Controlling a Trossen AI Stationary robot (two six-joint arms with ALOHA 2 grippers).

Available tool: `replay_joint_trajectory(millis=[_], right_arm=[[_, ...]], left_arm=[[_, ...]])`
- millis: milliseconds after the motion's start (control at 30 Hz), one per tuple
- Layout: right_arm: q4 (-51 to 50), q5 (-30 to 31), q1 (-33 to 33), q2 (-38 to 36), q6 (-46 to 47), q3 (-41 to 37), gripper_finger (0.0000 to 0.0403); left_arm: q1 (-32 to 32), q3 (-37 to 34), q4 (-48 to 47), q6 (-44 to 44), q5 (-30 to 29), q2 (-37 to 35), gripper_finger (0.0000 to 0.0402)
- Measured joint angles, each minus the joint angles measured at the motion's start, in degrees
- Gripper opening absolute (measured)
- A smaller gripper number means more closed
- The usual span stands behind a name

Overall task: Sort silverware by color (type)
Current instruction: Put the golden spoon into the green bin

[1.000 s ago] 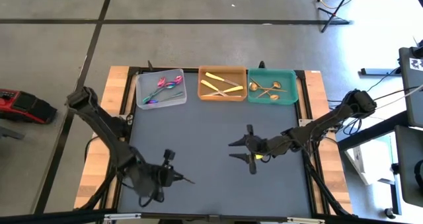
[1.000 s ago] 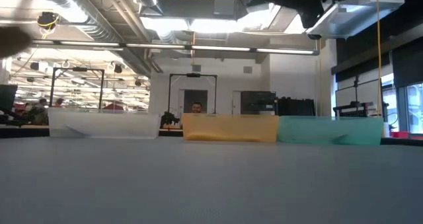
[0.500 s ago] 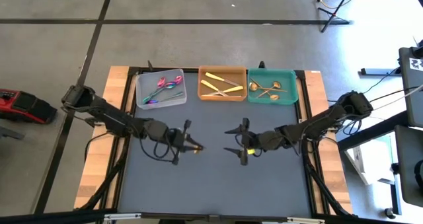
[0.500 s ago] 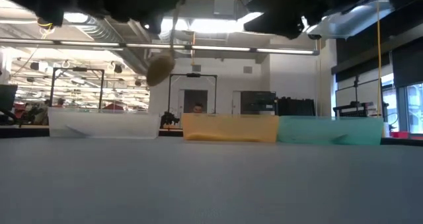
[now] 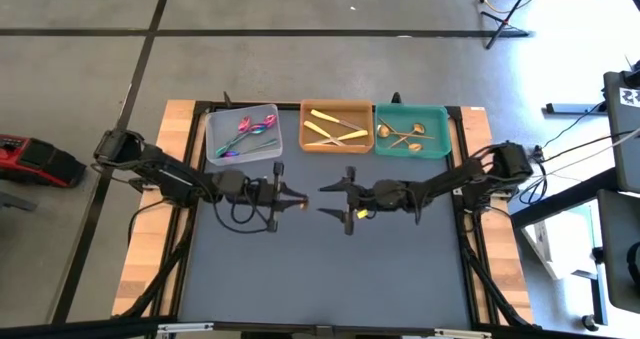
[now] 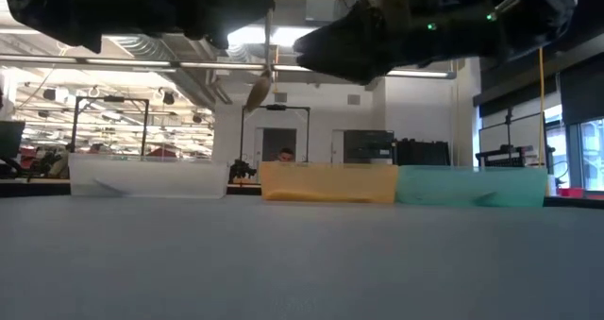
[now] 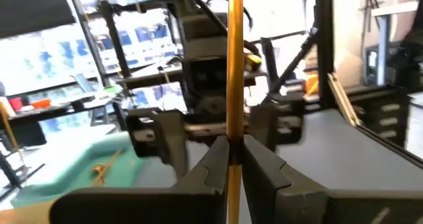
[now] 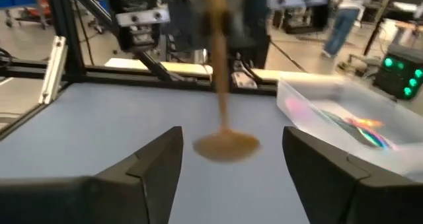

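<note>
While the two arms are meeting above the middle of the high view, the left gripper (image 5: 296,196) is clamping a copper-gold spoon (image 7: 234,65) by its handle, bowl hanging down. The right gripper (image 5: 325,199) is facing it just beside, fingers (image 8: 142,168) spread wide apart and touching nothing; the spoon's bowl is hanging between and beyond them. Farther up the frame, three trays are sitting in a row: the clear tray (image 5: 214,151) holding iridescent pieces (image 5: 250,132), the orange tray (image 5: 337,106) holding pale gold utensils (image 5: 330,127), the teal tray (image 5: 443,129) holding copper-gold spoons (image 5: 402,134).
</note>
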Motion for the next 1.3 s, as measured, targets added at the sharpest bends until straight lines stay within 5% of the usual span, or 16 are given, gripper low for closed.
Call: replay_joint_trajectory(millis=[433,833,1300], right_arm=[[1.9,0.1,-2.3,8.0,-4.8,9.6,0.0210],[2.3,-4.1,-3.0,8.0,-8.5,9.7,0.0010],[1.9,-6.0,-3.7,8.0,-7.4,9.7,0.0018]], left_arm=[[2.9,0.0,0.5,-0.3,3.2,0.0,0.0022],[2.6,0.1,-0.3,-1.7,3.8,0.0,0.0022],[2.6,0.1,-0.5,-2.1,3.9,0.0,0.0022]])
